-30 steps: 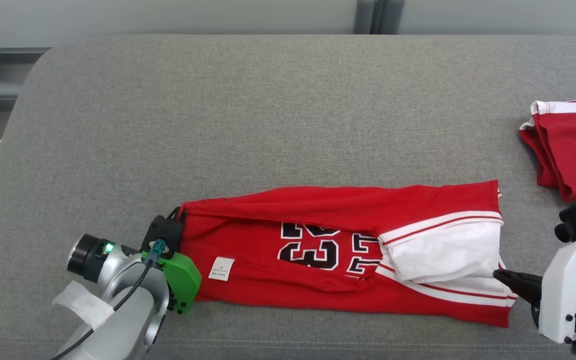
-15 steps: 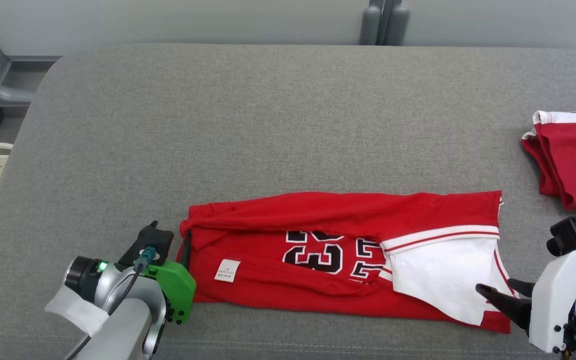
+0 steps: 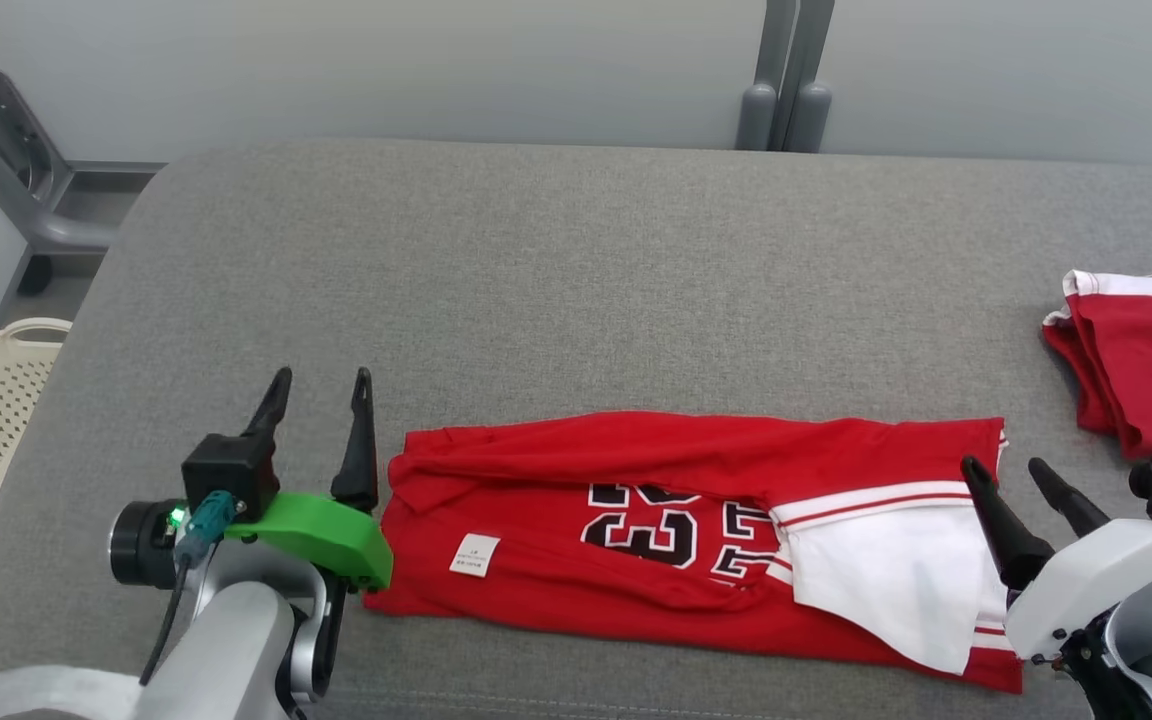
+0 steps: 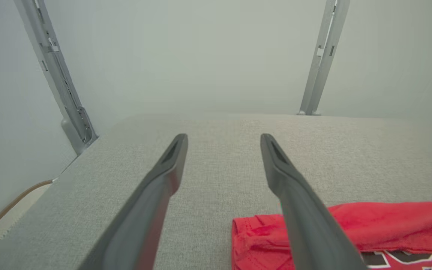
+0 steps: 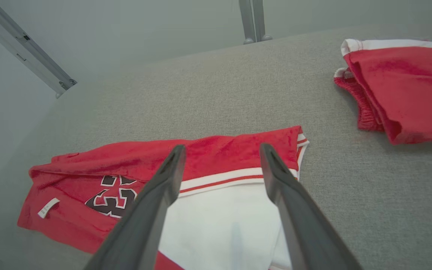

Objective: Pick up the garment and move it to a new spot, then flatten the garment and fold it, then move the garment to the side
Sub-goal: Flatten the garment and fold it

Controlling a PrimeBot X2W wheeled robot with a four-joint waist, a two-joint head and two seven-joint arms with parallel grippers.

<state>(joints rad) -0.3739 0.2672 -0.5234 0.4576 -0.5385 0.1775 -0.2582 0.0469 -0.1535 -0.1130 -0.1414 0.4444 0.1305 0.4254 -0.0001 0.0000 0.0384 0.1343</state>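
The left fingers (image 3: 360,440) and the right fingers (image 3: 994,515) stand spread wide, gripping nothing (left beside one end, right over the white end); the red garment (image 3: 636,455) lies folded lengthwise on the grey surface (image 3: 536,280)

A grey padded table (image 3: 576,250) stands before a pale wall (image 3: 386,60)

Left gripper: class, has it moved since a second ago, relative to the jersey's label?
Yes: left gripper opened and drew left, off the red jersey, away from its white label.
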